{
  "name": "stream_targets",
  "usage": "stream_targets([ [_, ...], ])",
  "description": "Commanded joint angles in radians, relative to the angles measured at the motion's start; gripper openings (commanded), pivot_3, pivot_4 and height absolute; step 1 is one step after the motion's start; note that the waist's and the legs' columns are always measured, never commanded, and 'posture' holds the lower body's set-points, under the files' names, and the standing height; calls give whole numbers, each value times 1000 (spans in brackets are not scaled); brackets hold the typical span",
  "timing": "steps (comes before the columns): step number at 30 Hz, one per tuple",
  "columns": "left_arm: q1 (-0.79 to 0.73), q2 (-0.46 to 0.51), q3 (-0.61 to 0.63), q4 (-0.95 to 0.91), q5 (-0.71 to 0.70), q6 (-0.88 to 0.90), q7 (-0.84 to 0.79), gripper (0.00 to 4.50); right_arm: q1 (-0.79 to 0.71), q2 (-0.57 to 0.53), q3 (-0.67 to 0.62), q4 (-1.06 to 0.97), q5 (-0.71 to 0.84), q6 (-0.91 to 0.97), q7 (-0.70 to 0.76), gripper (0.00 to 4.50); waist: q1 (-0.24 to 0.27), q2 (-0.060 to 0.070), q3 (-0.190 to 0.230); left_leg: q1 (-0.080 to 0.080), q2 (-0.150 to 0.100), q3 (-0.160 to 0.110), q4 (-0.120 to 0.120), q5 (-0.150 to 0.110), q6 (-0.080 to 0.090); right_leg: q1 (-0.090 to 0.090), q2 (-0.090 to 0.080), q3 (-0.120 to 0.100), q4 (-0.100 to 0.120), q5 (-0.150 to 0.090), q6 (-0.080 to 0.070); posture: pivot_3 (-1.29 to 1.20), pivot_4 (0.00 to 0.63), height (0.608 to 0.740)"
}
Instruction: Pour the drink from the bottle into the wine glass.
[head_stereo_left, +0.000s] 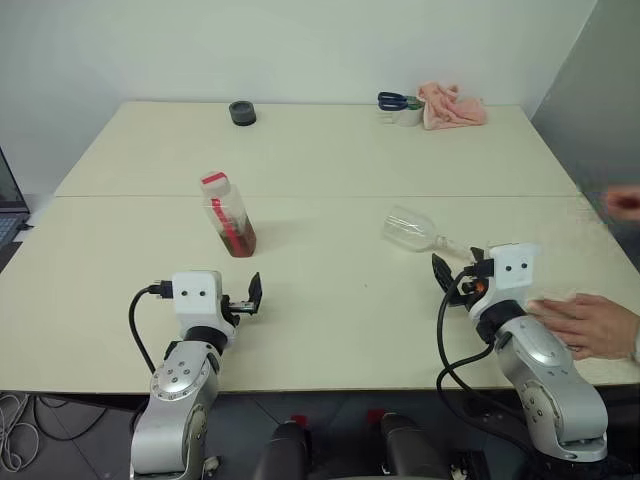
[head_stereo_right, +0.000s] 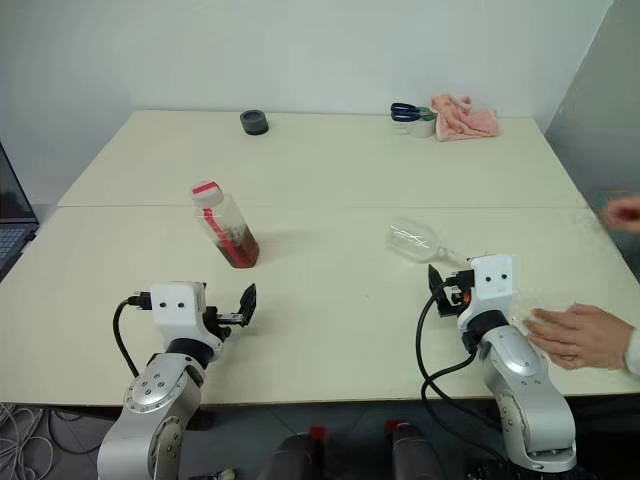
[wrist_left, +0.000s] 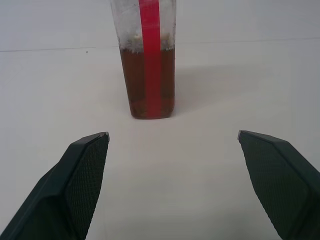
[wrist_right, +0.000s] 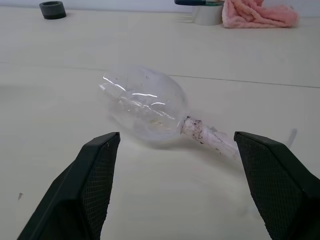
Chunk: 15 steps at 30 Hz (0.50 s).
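Textured black fingers (wrist_left: 85, 180), clear rounded wine glass (wrist_right: 145, 107)

Both end effectors (wrist_left: 172, 175) (wrist_right: 177, 180) wide open.

Both arms are silver-grey metal with white boxy wrist housings (head_stereo_left: 197, 290), each bearing two small dark dots. Black cables (head_stereo_left: 137, 325) loop beside them. The fingers (wrist_left: 80, 185) are black, wedge-shaped, mesh-textured.
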Motion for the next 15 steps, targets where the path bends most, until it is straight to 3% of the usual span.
stream_targets([
  [1,-1,7,13,-70,-21,-21,-18,4469,-7,0,-20,-37,-2,-26,-1,3900,0,0,0,0,0,0,0,0,0,0,0,0,0,0,0,0,150,740],
  [15,-17,13,-8,-75,36,9,17,4469,-9,1,-20,-41,-2,-20,-4,3900,0,0,0,0,0,0,0,0,0,0,0,0,0,0,0,0,150,740],
])
